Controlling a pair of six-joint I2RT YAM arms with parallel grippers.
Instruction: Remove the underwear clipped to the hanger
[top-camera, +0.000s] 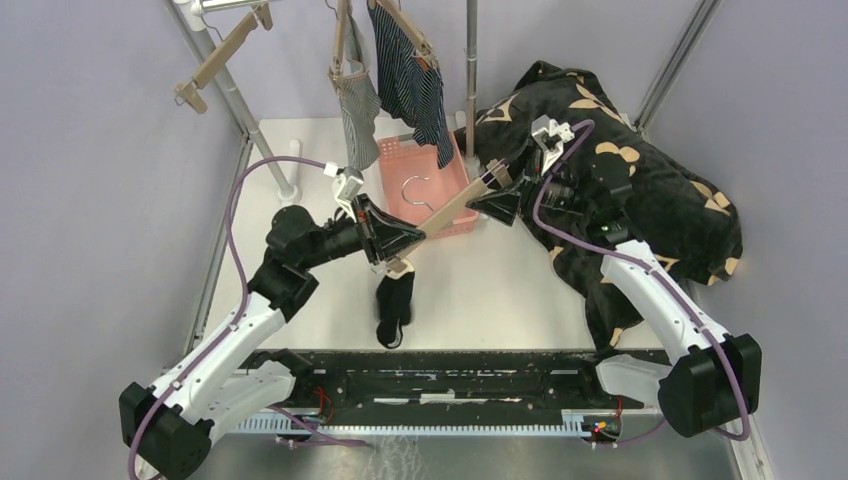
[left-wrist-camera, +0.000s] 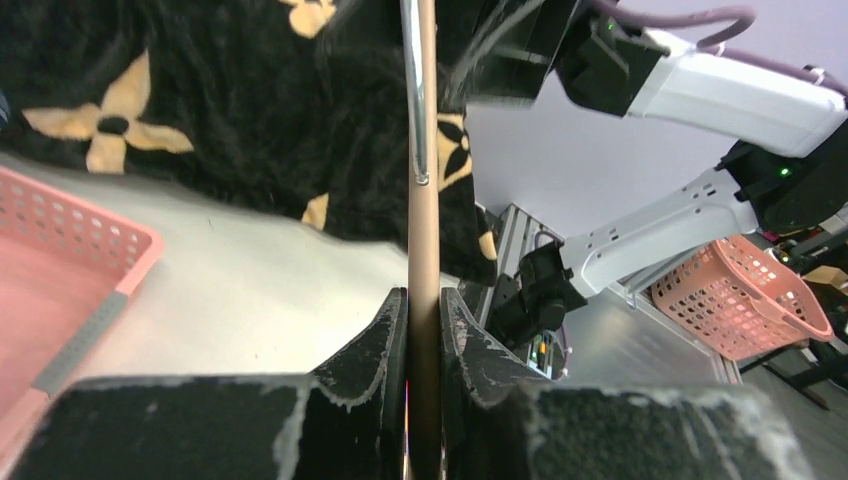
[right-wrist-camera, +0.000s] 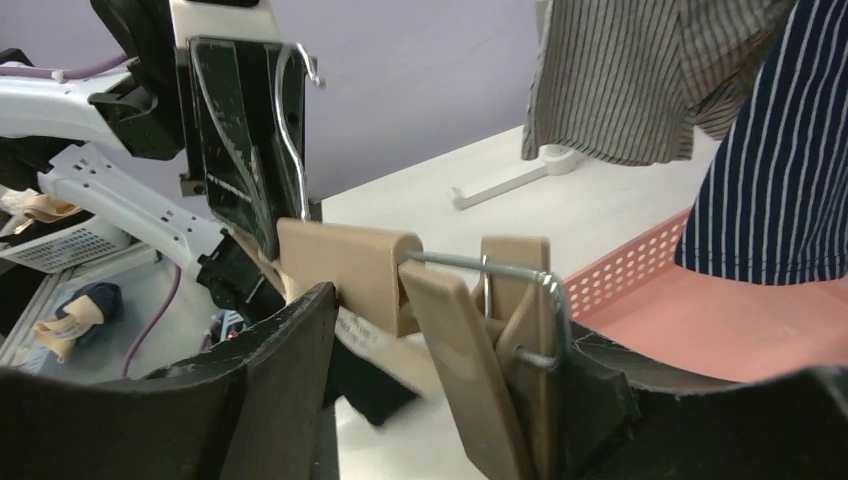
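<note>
A wooden clip hanger (top-camera: 455, 205) is held slanted above the table between both arms. My left gripper (top-camera: 412, 238) is shut on its bar, which stands pinched between the jaws in the left wrist view (left-wrist-camera: 425, 230). The plain black underwear (top-camera: 393, 305) dangles from the hanger's lower end clear of the table. My right gripper (top-camera: 497, 205) is open around the hanger's upper clip (right-wrist-camera: 500, 340), with a gap on the left side. The grey-and-white striped underwear (top-camera: 355, 110) and the navy striped underwear (top-camera: 415, 80) hang clipped on hangers at the rail.
A pink basket (top-camera: 392, 150) stands behind the held hanger. A big black blanket with tan flower marks (top-camera: 650, 190) covers the right side under my right arm. An upright pole (top-camera: 470, 70) stands behind the basket. An empty wooden hanger (top-camera: 220, 55) hangs at the far left.
</note>
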